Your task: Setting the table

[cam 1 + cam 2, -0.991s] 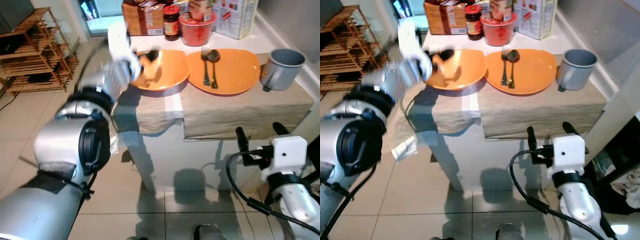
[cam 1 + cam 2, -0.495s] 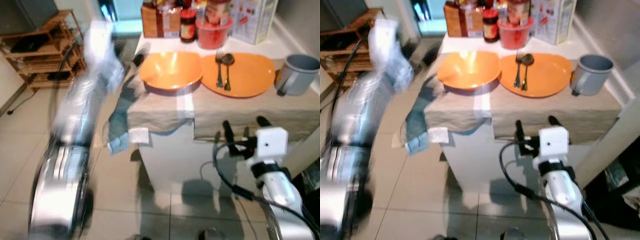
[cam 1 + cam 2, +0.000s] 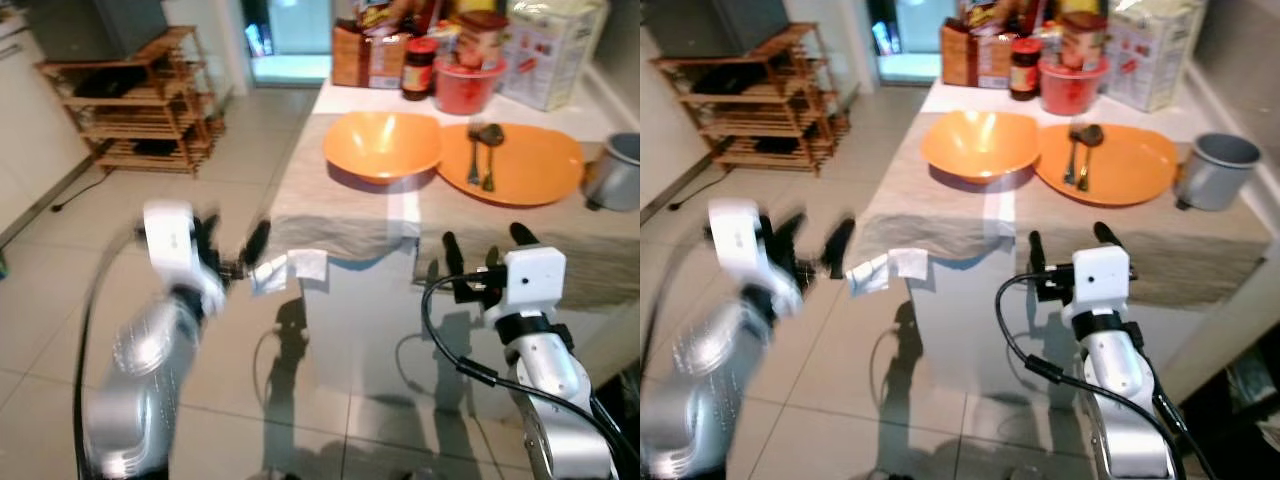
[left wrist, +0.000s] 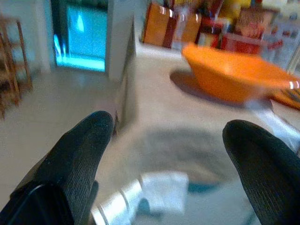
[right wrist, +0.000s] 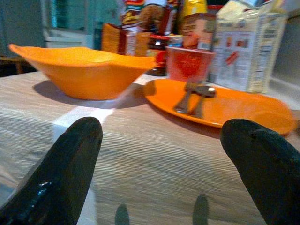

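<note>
One orange bowl (image 3: pixel 381 146), one orange plate (image 3: pixel 525 163) carrying one fork (image 3: pixel 474 160) and one spoon (image 3: pixel 490 152), one grey cup (image 3: pixel 616 172), all on the cloth-covered desk (image 3: pixel 340 205). Right claw (image 3: pixel 484 254) with fingers apart, empty, at the desk's near edge; plate just beyond it, bowl beyond and toward the left claw. Left claw (image 3: pixel 230 250) (blurred) with fingers apart, empty, off the desk over the floor; bowl well beyond it, toward the right claw.
</note>
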Robot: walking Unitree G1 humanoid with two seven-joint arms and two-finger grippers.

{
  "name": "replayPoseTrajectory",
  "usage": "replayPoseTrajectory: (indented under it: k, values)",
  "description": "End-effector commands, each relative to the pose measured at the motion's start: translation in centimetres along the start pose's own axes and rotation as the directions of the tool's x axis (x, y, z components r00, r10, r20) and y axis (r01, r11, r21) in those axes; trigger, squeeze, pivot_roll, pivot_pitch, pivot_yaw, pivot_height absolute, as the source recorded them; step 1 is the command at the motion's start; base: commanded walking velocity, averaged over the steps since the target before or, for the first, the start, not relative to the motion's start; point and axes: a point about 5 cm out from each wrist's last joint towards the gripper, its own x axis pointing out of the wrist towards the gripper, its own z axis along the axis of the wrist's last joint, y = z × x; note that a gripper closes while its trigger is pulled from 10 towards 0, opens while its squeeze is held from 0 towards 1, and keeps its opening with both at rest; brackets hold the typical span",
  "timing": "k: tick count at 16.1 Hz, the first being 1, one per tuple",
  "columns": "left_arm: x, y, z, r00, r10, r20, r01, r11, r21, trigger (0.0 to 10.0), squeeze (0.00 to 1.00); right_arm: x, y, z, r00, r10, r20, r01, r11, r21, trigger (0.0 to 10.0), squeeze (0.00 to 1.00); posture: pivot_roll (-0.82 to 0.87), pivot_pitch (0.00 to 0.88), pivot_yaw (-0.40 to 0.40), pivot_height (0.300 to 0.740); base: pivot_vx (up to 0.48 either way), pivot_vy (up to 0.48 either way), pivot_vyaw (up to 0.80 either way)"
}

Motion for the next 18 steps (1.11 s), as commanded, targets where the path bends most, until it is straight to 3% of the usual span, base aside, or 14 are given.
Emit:
replayPoseTrajectory:
  k: [1, 5, 8, 10, 13, 18]
  values:
    - [0.1, -0.7, 0.9, 0.999, -0.025, 0.036, 0.025, 1.000, 0.015, 10.0, 0.00, 0.3, -0.2, 0.4, 1.000, -0.017, 0.026, 0.017, 1.000, -0.015, 10.0, 0.00, -0.11, 0.000, 0.102, 0.740, 0.000, 0.000, 0.00]
    - [0.8, -1.8, 0.0, 0.997, -0.082, 0.015, 0.082, 0.996, -0.045, 10.0, 0.00, -0.1, -0.9, 0.6, 0.998, -0.050, 0.041, 0.052, 0.997, -0.055, 10.0, 0.00, -0.15, 0.000, 0.107, 0.740, 0.000, 0.000, 0.00]
    - [1.7, -2.6, -0.4, 0.992, -0.128, 0.006, 0.129, 0.991, -0.032, 10.0, 0.00, -0.2, -1.1, 0.6, 0.997, -0.070, 0.039, 0.072, 0.996, -0.054, 10.0, 0.00, -0.16, 0.000, 0.113, 0.740, 0.000, 0.000, 0.00]
    - [2.7, -2.2, -0.3, 0.994, -0.111, -0.004, 0.111, 0.994, 0.015, 10.0, 0.00, -0.1, -0.9, 0.4, 0.997, -0.065, 0.034, 0.067, 0.996, -0.061, 10.0, 0.00, -0.17, 0.000, 0.116, 0.740, 0.000, -0.234, 0.00]
    - [3.1, -1.8, -0.1, 0.995, -0.104, 0.005, 0.104, 0.994, 0.021, 10.0, 0.00, 0.0, -0.7, 0.3, 0.998, -0.059, 0.035, 0.061, 0.996, -0.059, 10.0, 0.00, -0.17, 0.000, 0.117, 0.740, 0.000, -0.425, 0.00]
    - [3.6, -1.5, 0.3, 0.996, -0.082, 0.029, 0.081, 0.996, 0.040, 10.0, 0.00, 0.1, -0.3, 0.3, 0.999, -0.040, 0.037, 0.043, 0.997, -0.061, 10.0, 0.00, -0.16, 0.000, 0.109, 0.740, 0.000, 0.000, 0.00]
